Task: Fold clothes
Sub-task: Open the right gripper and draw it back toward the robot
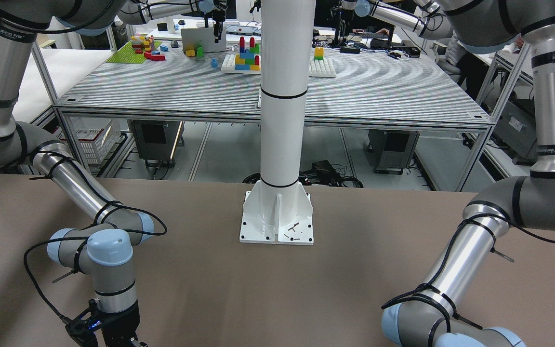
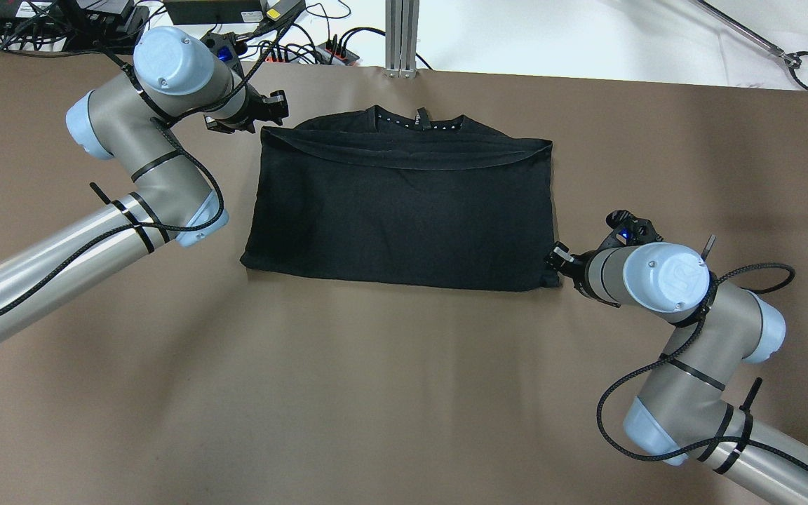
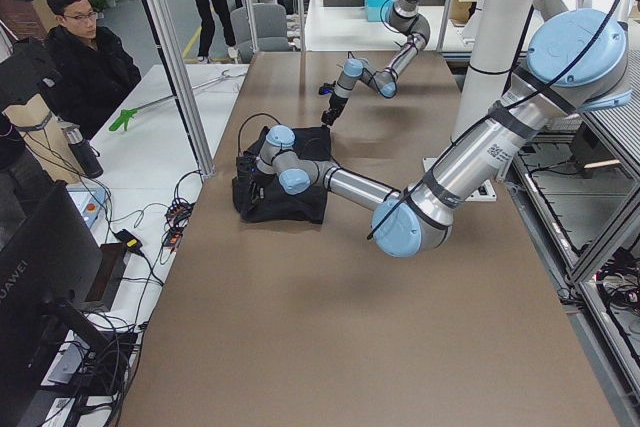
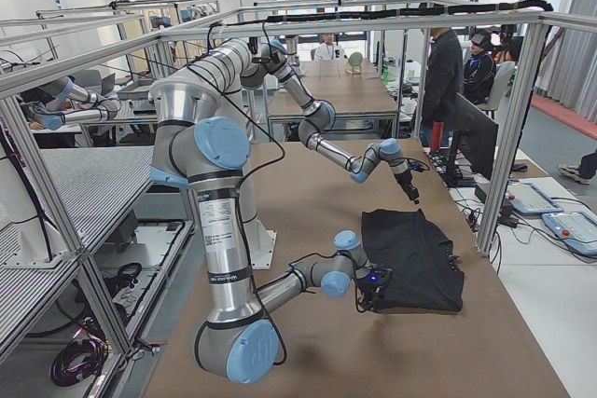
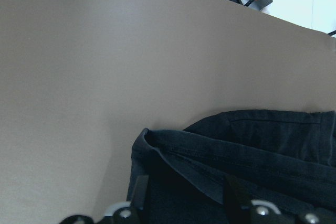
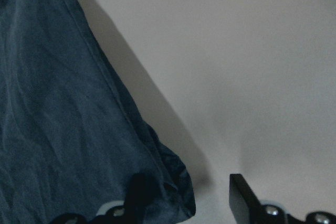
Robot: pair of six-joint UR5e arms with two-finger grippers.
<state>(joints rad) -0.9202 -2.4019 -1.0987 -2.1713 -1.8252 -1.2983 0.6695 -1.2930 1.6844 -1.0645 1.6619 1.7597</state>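
Observation:
The black garment (image 2: pixel 404 210) lies flat on the brown table (image 2: pixel 404 393) as a wide rectangle, its neckline at the far edge under a folded-over hem. My left gripper (image 2: pixel 269 112) is at its far left corner. In the left wrist view the gripper (image 5: pixel 185 203) is open, its fingers above the garment, with that corner ahead of them. My right gripper (image 2: pixel 560 261) is at the near right corner. In the right wrist view the gripper (image 6: pixel 189 203) is open, with the corner of the garment (image 6: pixel 63 103) between its fingers.
Cables and power strips (image 2: pixel 271 28) lie along the table's far edge beside an aluminium post (image 2: pixel 402 35). The white pillar (image 1: pixel 282 96) stands on its base at the robot's side of the table. A seated person (image 3: pixel 85 57) is off the table's far side.

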